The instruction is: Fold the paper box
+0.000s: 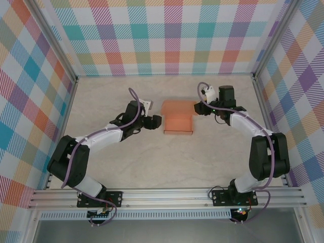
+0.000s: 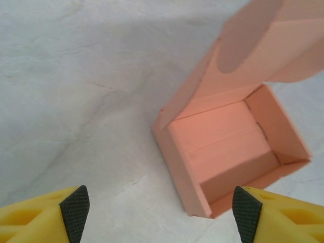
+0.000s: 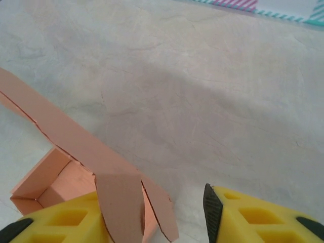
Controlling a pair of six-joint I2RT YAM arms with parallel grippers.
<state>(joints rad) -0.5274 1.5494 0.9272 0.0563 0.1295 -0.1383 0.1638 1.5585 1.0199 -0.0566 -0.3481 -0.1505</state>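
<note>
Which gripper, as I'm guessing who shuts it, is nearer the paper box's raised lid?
Right. The right gripper, open, is at the lid's end tab; the left gripper, open, sits short of the paper box's tray, apart from the lid.

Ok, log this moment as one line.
box: walls up, lid open | left fingers: open, short of box | right fingers: open around lid

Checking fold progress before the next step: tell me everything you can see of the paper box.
The paper box is salmon-orange thin card: a shallow, empty rectangular tray with four walls up, resting on the pale table. Its hinged lid stands open, tilted, with rounded side tabs. One tab sits between the right gripper fingers; contact unclear.
</note>
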